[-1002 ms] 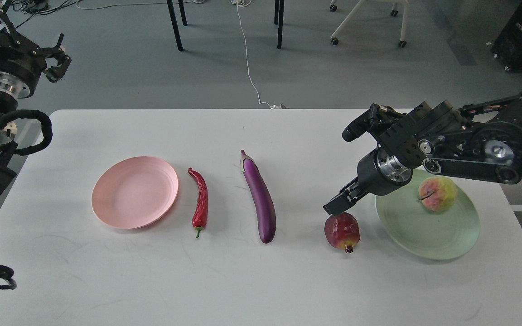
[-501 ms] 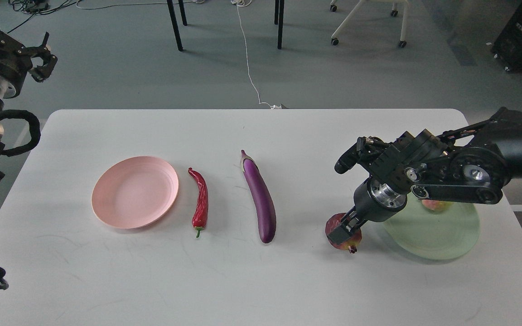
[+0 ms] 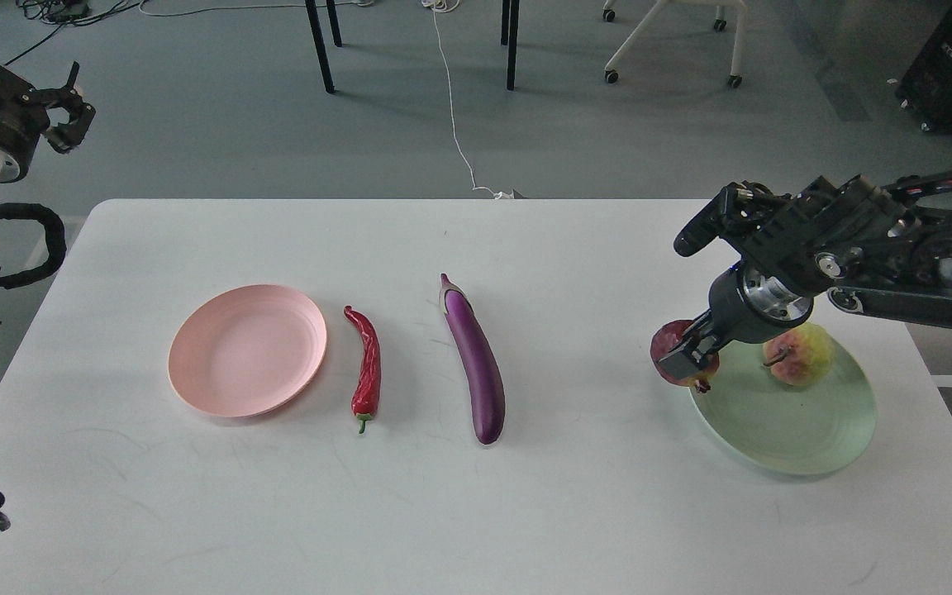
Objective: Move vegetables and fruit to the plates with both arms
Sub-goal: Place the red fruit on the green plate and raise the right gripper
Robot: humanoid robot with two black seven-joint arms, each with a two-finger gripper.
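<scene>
Worktop (image 3: 525,512) holds, from nine o'clock rightward, pink plate (image 3: 247,349), red chili (image 3: 368,368) and purple eggplant (image 3: 473,359). Left pincer (image 3: 63,116) hangs off the worktop at ten o'clock, fingers spread, empty. Right pincer (image 3: 688,359) grips the pomegranate (image 3: 674,354), lifted at the green plate's (image 3: 782,430) nine o'clock rim; the yellow-pink fruit (image 3: 798,354) sits on that plate at twelve o'clock.
</scene>
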